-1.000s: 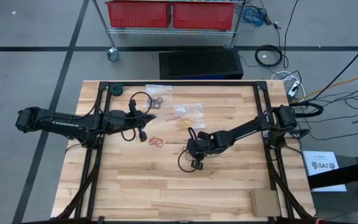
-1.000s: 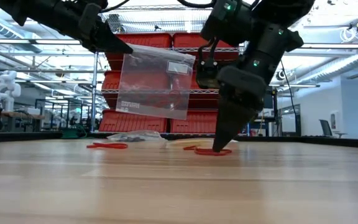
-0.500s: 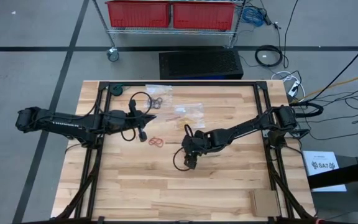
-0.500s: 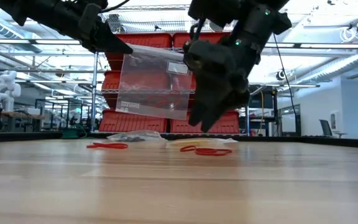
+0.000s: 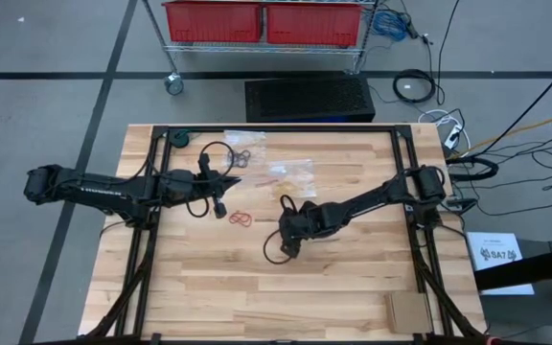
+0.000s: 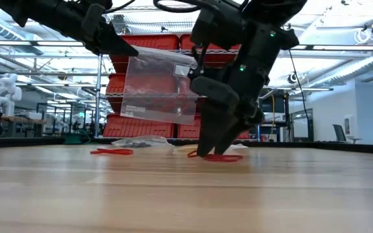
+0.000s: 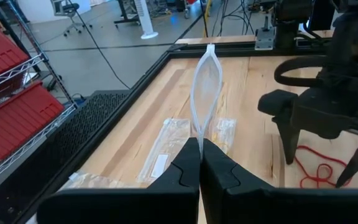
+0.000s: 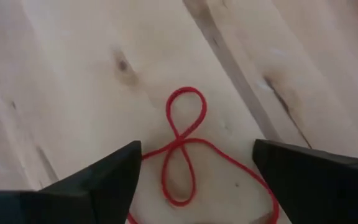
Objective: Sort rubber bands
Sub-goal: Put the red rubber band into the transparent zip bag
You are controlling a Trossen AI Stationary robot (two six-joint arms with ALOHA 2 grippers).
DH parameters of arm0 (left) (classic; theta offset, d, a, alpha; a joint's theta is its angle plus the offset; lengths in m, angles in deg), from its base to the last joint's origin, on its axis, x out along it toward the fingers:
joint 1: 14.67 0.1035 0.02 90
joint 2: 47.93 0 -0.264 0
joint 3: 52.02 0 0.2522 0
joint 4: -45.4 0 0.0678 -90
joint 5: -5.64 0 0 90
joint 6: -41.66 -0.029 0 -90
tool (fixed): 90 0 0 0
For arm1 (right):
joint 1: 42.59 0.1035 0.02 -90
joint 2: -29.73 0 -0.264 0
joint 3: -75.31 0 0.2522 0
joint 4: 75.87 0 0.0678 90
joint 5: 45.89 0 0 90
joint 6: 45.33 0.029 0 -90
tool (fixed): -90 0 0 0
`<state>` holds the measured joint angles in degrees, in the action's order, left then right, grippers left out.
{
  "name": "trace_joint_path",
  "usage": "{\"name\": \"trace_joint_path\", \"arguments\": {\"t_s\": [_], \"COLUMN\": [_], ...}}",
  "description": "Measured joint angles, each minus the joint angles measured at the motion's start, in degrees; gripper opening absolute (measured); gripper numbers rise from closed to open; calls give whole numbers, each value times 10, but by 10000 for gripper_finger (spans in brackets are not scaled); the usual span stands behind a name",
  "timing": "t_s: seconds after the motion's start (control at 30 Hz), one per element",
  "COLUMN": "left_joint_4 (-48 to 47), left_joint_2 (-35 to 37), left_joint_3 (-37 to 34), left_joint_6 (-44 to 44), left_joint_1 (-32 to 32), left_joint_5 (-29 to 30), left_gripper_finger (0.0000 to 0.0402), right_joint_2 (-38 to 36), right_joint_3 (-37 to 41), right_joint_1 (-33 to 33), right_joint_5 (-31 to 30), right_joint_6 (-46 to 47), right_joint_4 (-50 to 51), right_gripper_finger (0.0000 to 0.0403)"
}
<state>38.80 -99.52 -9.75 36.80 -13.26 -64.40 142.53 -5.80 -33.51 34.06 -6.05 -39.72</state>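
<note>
Above red rubber bands (image 8: 182, 149): right hand (image 8: 194, 168) wide open, empty.

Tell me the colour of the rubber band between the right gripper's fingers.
Red. The rubber band lies twisted on the wood between the open right gripper; the right wrist view shows it best.

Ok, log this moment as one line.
left hand: shut on clear bag, raised | right hand: open, over red rubber band | table

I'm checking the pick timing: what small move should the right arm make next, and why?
Probably lower slightly, then close. The right gripper hangs open astride the twisted red rubber band on the wooden table, while the left gripper holds the clear plastic bag.
</note>
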Motion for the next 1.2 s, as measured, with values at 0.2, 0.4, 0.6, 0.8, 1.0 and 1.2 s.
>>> {"name": "trace_joint_path", "arguments": {"t_s": [0.2,0.4,0.6,0.8,1.0,1.2], "left_joint_4": [0,0,0,0,0,1], "left_joint_2": [0,0,0,0,0,0], "left_joint_3": [0,0,0,0,0,0], "left_joint_6": [0,0,0,0,0,0], "left_joint_1": [0,0,0,0,0,0], "left_joint_5": [0,0,-1,-4,-3,-3], "left_gripper_finger": [0,0,0,0,0,0], "right_joint_2": [-6,-6,-12,-55,-101,-114], "right_joint_3": [0,1,3,10,6,5], "right_joint_1": [4,10,11,13,-4,-13], "right_joint_5": [13,17,26,26,-34,-78], "right_joint_6": [8,-8,-36,-45,-74,-131], "right_joint_4": [50,80,83,102,66,-5], "right_gripper_finger": [222,85,8,2,1,0]}}
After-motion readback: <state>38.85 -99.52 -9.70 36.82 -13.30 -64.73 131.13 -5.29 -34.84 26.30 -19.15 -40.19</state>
